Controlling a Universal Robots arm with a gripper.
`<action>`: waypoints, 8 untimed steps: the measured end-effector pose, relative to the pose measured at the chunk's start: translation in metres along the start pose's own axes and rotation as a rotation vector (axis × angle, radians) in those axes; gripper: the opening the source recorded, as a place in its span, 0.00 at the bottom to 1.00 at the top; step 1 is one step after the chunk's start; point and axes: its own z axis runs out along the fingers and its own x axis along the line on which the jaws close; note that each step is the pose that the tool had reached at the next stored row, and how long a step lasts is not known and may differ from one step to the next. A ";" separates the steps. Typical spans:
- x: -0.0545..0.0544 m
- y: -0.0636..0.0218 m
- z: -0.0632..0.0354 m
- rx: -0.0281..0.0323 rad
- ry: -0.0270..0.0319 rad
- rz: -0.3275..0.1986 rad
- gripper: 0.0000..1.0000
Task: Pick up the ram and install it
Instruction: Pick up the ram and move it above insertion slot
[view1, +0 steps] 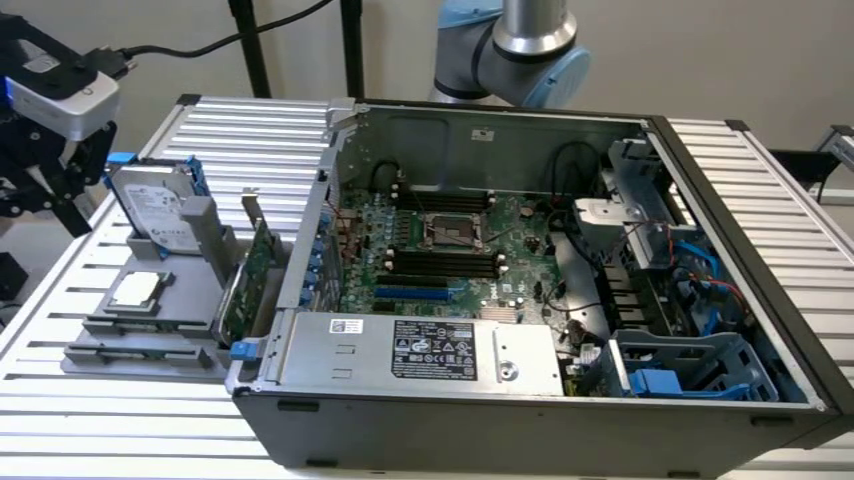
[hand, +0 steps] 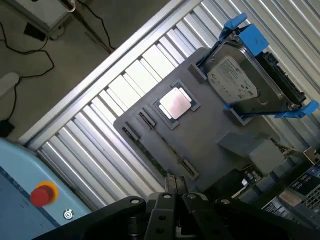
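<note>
Slatted counter (hand: 95, 150), grey tray (hand: 215, 122). Fingers (hand: 171, 184) clenched on nothing, hovering near the ram (hand: 159, 159), which is lying in its tray slot. Approach step, by my reading; a pick is calling for fingers spread and lined along it.

- Holder's (view1: 94, 355) low outer part lies open from above; the gripper (hand: 175, 180), closed, faces it across open air.
- Drive (view1: 154, 205) stands tall at one end of the holder, card (view1: 240, 295) along its case side.
- Case (view1: 534, 425) is open-topped; slots (view1: 441, 262) lie bare mid-board.
- Power supply (view1: 414, 350), drive cage (view1: 654, 190) and cables (view1: 694, 270) hem the board.
</note>
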 end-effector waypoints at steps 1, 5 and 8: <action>0.000 0.0000 0.0002 -0.0010 0.0011 -0.015 0.11; 0.000 0.0000 0.0003 -0.0046 0.0059 -0.080 0.11; 0.000 0.0000 0.0006 -0.0070 0.0090 -0.129 0.11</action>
